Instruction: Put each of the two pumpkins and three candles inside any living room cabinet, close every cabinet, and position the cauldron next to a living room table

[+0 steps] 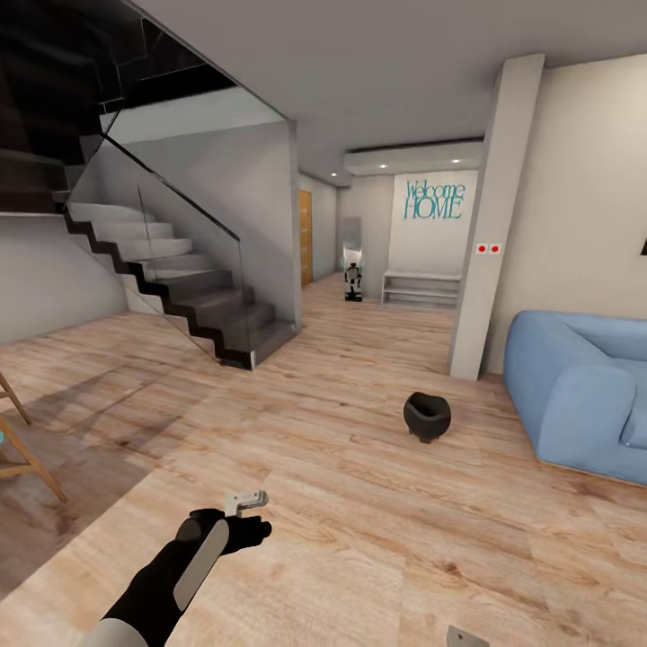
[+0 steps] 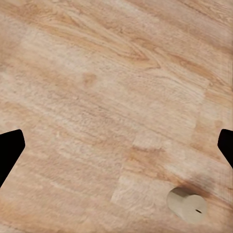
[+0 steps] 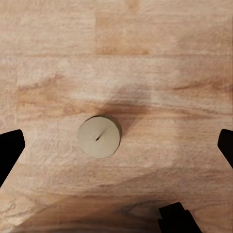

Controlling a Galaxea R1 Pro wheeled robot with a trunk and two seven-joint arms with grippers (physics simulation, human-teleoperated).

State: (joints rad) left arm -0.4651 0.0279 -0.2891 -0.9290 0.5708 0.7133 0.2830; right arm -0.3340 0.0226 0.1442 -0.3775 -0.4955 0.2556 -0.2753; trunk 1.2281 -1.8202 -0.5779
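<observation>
Staircase (image 1: 180, 288) with a glass rail fills my left, its steps climbing up and away from the plank floor (image 1: 359, 503). Wooden legs of some stand (image 1: 22, 440) poke in at the far left edge. My left arm reaches out low over the planks, its gripper (image 1: 246, 500) empty; in the left wrist view the two dark fingertips (image 2: 9, 150) sit at opposite edges, so the jaws are spread wide and hold nothing. Between them, off toward one fingertip, a candle (image 2: 187, 205) stands upright on the floor, clear of both fingers. Past the arm, a hallway runs back to a wall lettered "Welcome HOME" (image 1: 434, 199), with a shelf (image 1: 422, 289) below it. The cauldron (image 1: 427, 416) sits on the floor near the middle, short of a white pillar (image 1: 492, 216) and well apart from the blue sofa (image 1: 580, 395) at right. The right gripper (image 3: 116, 145) hangs straight over the same candle (image 3: 99, 136), upright on the planks; its jaws too are wide apart and touch nothing.
</observation>
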